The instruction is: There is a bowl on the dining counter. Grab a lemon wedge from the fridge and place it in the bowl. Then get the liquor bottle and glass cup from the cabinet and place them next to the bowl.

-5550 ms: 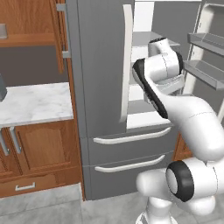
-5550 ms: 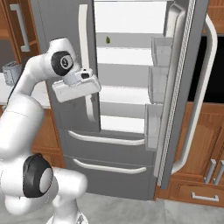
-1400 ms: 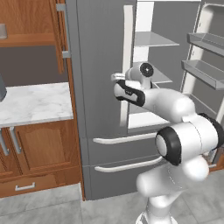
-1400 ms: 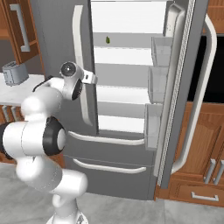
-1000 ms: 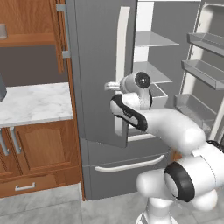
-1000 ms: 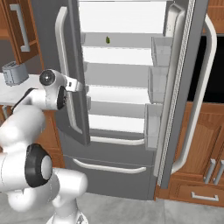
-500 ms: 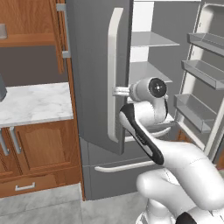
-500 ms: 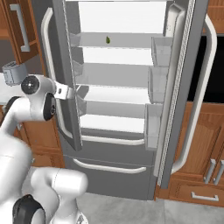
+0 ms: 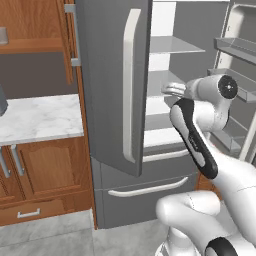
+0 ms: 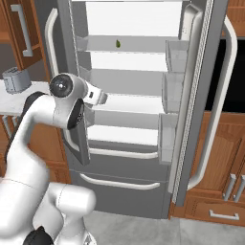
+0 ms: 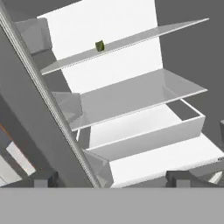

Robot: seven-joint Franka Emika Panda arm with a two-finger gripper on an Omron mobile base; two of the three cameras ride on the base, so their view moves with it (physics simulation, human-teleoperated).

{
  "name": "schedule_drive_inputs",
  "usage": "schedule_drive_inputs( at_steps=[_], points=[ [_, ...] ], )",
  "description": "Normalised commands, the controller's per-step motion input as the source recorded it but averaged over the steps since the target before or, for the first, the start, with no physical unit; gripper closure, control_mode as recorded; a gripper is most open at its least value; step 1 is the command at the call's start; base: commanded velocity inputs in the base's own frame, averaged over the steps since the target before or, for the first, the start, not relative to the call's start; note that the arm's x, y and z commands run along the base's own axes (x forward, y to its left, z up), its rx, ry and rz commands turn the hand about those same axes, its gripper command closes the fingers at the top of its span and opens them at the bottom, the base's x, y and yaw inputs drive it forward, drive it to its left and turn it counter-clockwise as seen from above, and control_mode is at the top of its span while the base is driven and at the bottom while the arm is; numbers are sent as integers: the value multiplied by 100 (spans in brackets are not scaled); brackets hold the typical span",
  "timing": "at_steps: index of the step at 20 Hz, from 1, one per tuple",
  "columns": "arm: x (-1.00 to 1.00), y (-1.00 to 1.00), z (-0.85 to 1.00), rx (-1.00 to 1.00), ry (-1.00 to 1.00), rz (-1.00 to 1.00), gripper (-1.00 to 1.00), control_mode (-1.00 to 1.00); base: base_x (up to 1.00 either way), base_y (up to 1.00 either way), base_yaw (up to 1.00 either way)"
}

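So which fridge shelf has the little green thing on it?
The top shelf: the small lemon wedge sits there alone, while the shelves below it are bare.

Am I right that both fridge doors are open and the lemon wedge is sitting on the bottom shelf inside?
Not quite. Both doors of the fridge are open, but the lemon wedge sits on the top shelf, not the bottom one. The right base view shows it as a small dark green piece up high, and the hand view shows it on the uppermost shelf too.

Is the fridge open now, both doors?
Open, both doors. The fridge shows its white shelves, each door swung out to one side, and the lemon wedge sits on an upper shelf.
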Motion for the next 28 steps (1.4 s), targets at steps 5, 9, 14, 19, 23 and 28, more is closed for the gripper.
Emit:
schedule_drive_inputs(
  at_steps=[5,9,14,19,23,28],
  points=[
    [100,-14,17,13,3,-11,-100,-100,0,0,0],
    [97,-5,2,18,6,-4,-100,-100,0,0,0],
    [90,0,0,18,12,1,-100,-100,0,0,0],
    [52,49,-3,8,3,6,-100,-100,0,0,0],
    [12,97,0,0,0,0,-100,-100,0,0,0],
    [-37,100,0,0,-4,1,-100,-100,0,0,0]
  ],
)
